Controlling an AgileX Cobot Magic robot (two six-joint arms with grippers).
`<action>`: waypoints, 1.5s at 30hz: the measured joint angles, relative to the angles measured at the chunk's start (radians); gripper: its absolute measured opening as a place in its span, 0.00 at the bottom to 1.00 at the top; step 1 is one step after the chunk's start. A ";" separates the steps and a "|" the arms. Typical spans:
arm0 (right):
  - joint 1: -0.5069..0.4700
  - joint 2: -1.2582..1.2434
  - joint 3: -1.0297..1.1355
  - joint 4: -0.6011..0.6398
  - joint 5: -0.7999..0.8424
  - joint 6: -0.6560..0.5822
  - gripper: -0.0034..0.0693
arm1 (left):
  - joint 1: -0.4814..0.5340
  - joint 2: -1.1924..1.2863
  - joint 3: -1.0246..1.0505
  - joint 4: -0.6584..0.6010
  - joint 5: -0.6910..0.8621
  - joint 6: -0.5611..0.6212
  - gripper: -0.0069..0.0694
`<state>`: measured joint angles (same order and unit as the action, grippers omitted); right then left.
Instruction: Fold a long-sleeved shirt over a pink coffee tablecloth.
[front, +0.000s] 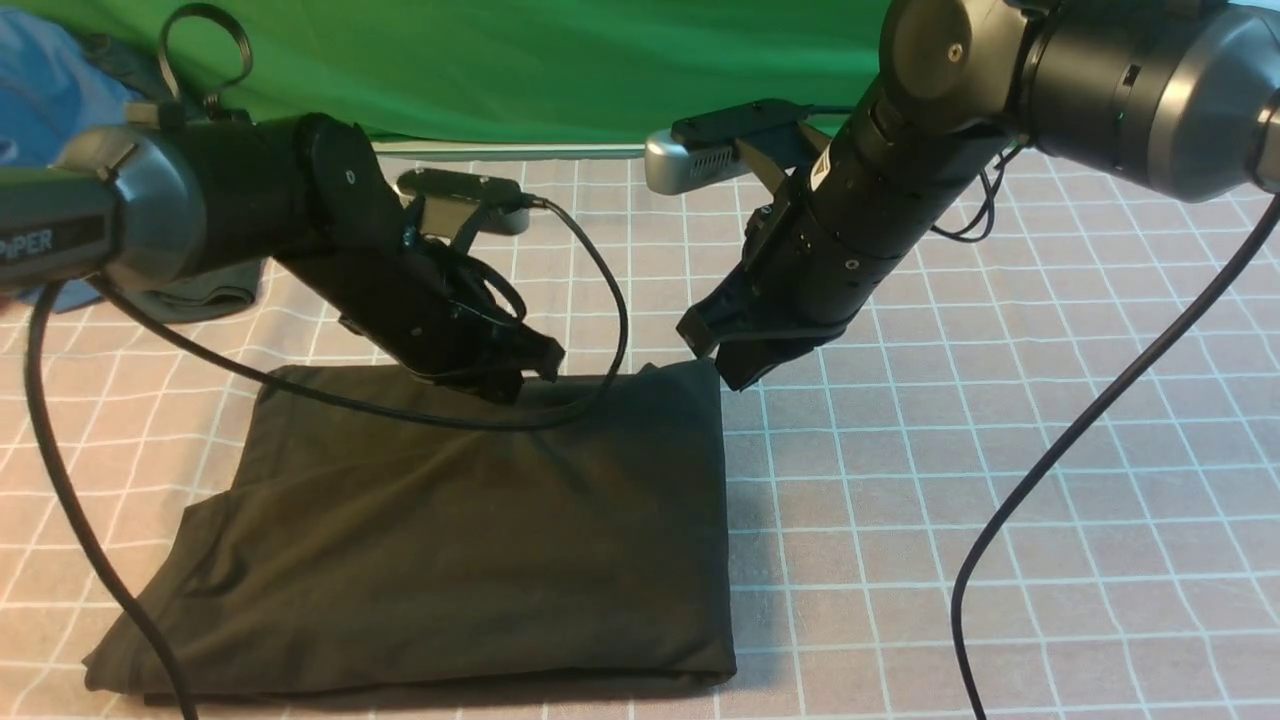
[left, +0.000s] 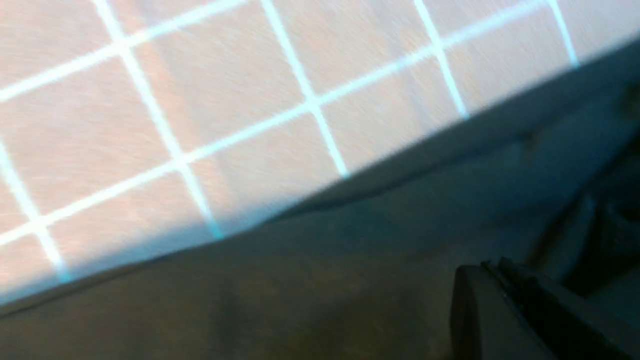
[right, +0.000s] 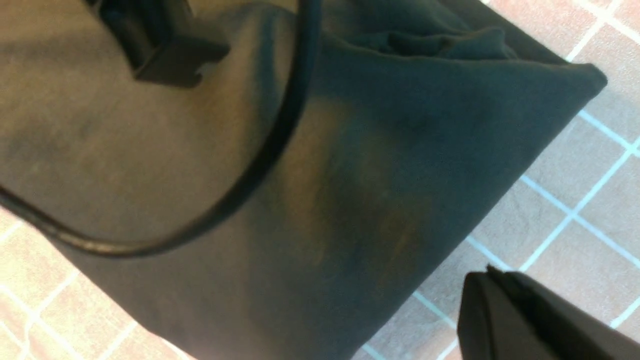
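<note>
Front view: large black cotton long-sleeved shirt (front: 450, 530) lies folded into a rough rectangle on the dusty-pink coffee tablecloth (front: 1000, 480) with thin white grid lines, toward 7 o'clock of the picture.
Left gripper (front: 525, 365): over the shirt's far edge at 12 o'clock of the fold, jaws closed together; whether cloth is pinched between them cannot be told.
Right gripper (front: 725, 360): just beside the shirt's far corner at 1 o'clock, jaws closed, holding nothing, above the tablecloth.
Backdrop: plain bright green cloth (front: 520, 60) at 12 o'clock.
Cables: a black cable (front: 600, 330) loops across the shirt.
</note>
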<state>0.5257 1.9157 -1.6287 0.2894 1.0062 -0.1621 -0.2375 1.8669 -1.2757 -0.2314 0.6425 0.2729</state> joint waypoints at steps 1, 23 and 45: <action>0.000 0.000 0.000 0.000 0.000 0.000 0.10 | 0.000 -0.009 0.000 0.029 -0.004 -0.022 0.15; 0.000 0.000 0.000 0.007 0.041 -0.027 0.10 | 0.057 -0.202 0.417 0.030 -0.080 -0.470 0.12; 0.120 0.000 0.070 0.027 0.121 -0.079 0.10 | 0.271 -0.418 0.621 0.146 -0.020 -0.676 0.13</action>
<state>0.6453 1.9157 -1.5586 0.3169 1.1269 -0.2407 0.0336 1.4492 -0.6551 -0.0852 0.6229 -0.4028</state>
